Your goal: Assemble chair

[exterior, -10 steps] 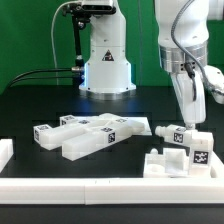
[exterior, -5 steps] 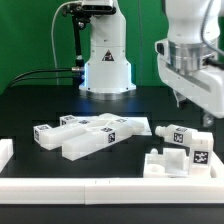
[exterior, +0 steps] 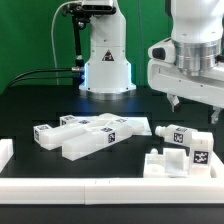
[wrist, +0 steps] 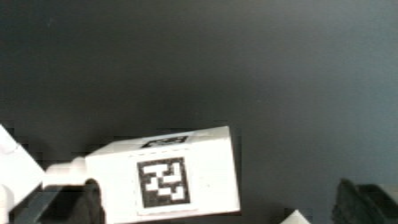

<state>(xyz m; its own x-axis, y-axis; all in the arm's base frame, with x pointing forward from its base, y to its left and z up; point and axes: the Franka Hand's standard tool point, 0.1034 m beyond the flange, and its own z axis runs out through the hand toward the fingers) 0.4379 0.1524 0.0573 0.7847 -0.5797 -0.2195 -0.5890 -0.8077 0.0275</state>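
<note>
- Moved slightly sideways since a second ago: the arm was low over the tagged block (exterior: 176,137) near the surface's right edge. It is still at the same height, and no part has shifted.
- The surface (exterior: 30,108) is black. A white rail (exterior: 90,186) runs along its front edge, with a stub at the front-left corner.
- The chair is still loose parts, all lying on the front half of the surface.
- Left of centre is the parts pile (exterior: 88,136): flat panels and bars lying against each other, tags facing up.
- The robot base (exterior: 105,62) stands at rear centre, well apart from the parts.
- The tagged block lies just beside the right end of the pile. I cannot tell whether they touch.
- The notched piece (exterior: 168,164) sits near the front-right corner, close to the rail, with a tag on its top right.
- Jaws are apart with nothing between them. The fingers (exterior: 176,101) hang above the tagged block and the notched piece.
- In the wrist view the tagged block (wrist: 169,170) lies between the two dark fingertips (wrist: 54,205), its left end overlapped by the left one, tag side toward the camera.
</note>
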